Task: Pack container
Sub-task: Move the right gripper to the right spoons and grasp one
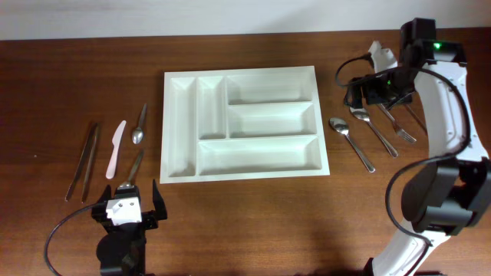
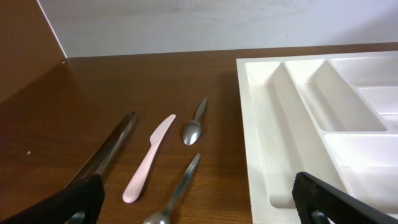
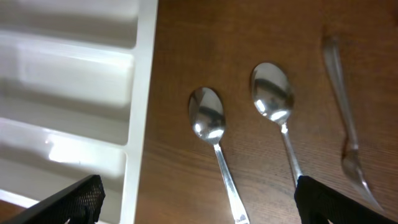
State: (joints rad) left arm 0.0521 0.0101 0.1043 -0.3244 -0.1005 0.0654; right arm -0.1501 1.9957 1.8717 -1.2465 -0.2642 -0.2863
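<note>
Over the spoons point(image 3: 208, 121), right end effector point(image 3: 202, 202) hovers, fingers spread.

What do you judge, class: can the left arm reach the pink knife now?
Probably yes: the left gripper is open, and the pink knife lies flat ahead of it, uncovered, apart from the spoon beside it.

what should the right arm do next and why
Probably lower the right gripper onto the spoon nearest the container and close on its handle: the gripper is open, hovering over that spoon, and the container's compartments are all empty.
</note>
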